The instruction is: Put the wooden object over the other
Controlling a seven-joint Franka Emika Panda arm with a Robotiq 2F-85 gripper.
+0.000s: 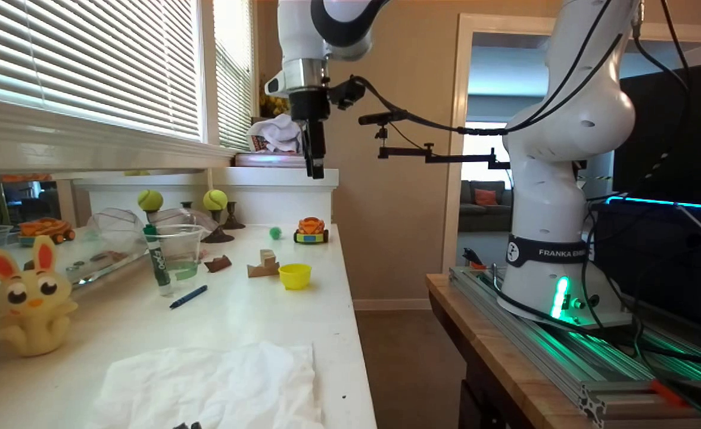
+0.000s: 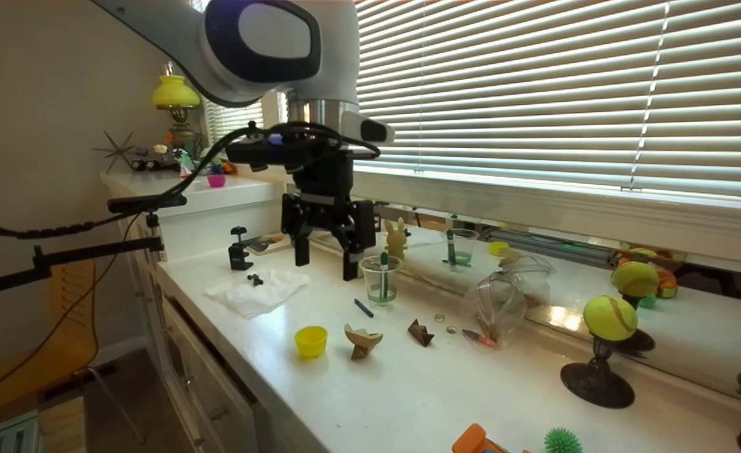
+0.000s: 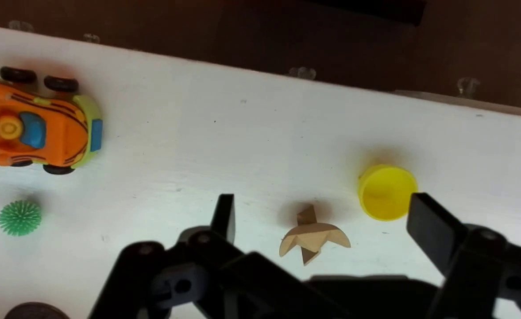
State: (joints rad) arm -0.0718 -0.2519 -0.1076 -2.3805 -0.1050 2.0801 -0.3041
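A light tan half-round wooden piece with a notched edge [image 1: 267,258] [image 2: 364,337] [image 3: 314,238] rests crosswise on the tan-brown wooden block [image 1: 259,271] [image 2: 361,353] [image 3: 307,216]. The block is partly hidden under it. A darker brown wooden piece [image 1: 218,264] [image 2: 420,333] lies apart, toward the window side, and is out of the wrist view. My gripper [image 1: 315,171] [image 2: 326,265] [image 3: 322,201] is open and empty, high above the counter. In the wrist view the two crossed pieces show between its fingers, well below them.
The yellow cup [image 1: 295,276] [image 3: 387,192] stands close beside the crossed pieces. A clear cup with a marker [image 2: 381,283], a blue pen [image 2: 363,307], the orange-and-green toy car [image 3: 52,128] and a green spiky ball [image 3: 20,218] are on the counter. Tennis balls on stands [image 2: 609,318] stand near the mirror.
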